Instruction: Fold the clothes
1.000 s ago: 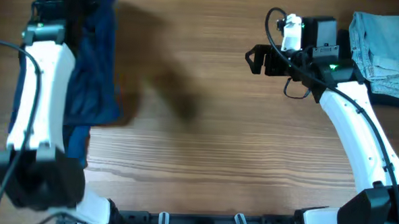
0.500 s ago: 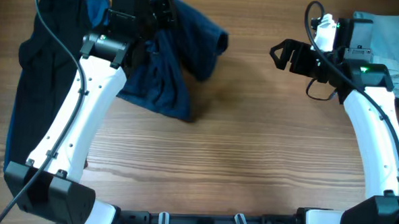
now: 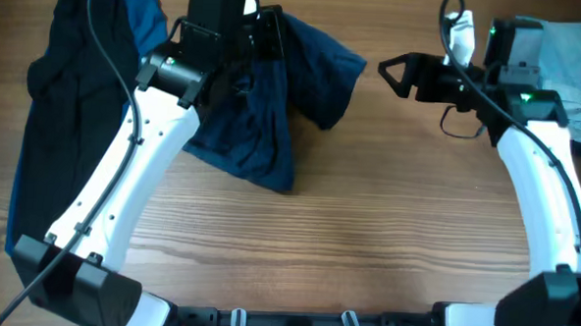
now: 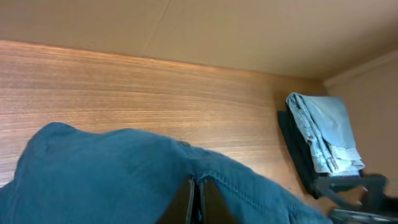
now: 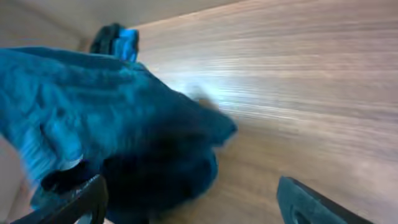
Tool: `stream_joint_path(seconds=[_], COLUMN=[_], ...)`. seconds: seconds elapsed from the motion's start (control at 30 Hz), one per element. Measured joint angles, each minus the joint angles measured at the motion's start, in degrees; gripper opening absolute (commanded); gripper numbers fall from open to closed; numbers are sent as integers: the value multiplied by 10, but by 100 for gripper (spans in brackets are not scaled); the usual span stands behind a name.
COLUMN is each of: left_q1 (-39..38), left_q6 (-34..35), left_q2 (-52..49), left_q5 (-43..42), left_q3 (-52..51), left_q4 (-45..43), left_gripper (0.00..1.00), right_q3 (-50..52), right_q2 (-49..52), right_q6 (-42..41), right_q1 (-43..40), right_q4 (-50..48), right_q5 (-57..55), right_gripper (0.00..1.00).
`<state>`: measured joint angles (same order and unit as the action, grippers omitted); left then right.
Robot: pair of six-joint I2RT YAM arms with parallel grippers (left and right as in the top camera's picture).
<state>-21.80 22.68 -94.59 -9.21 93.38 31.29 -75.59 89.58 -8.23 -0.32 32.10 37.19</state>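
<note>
Left jaws gripping navy shorts, right jaws spread

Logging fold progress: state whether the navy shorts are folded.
Not folded: the navy shorts hang crumpled from the left gripper, trailing on the table.

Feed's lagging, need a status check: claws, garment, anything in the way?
Left claw shut on dark navy-blue fabric shorts, bunched, unfolded. Right claw open, empty, beside them. Black garment far left, pale denim pile far right, neither between claws.
</note>
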Motion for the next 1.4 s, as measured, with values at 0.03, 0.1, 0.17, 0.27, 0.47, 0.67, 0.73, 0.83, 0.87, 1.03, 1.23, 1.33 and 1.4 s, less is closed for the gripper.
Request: stream_joint_path(seconds=[0.03,0.1,0.17,0.27,0.47,0.67,0.73,0.83,0.87,1.03,1.23,1.33,1.4], left_q1=[0,0,0,-1,-3,-3,-3,-3,-3,-3,-3,-3,-3], left_q6=[0,0,0,0,0,0,0,0,0,0,0,0,0], left_q2=[3,16,33,54,59,59,59,59,59,59,59,59,59], left_q5=[-2,-3,-3,-4,-6,-6,-6,-6,-5,-5,-5,-5,-6], left_q3=[0,0,0,0,0,0,0,0,0,0,0,0,0], left_q4=[1,7,8,7,9,9,9,9,9,8,7,7,7], left_gripper=[4,4,4,4,4,4,4,4,4,4,4,4,4], right_q3=[0,0,0,0,0,0,0,0,0,0,0,0,0], right_q2=[11,42,82,155,266,274,274,274,274,274,274,274,274], right_q6=[5,6,-5,-38,-66,-85,-89,-46,-20,56,48,35,23], right_q1=[0,0,-5,-12,-13,-13,-13,-13,-13,2,57,83,95], right_q4=[-12,-32,-63,-120,-181,-238,-247,-239,-230,-226,-302,-340,-367], right_q5=[11,31,56,116,245,301,307,318,324,330,296,259,223], right_gripper=[86,86,87,85,86,84,86,88,88,88,81,73,59])
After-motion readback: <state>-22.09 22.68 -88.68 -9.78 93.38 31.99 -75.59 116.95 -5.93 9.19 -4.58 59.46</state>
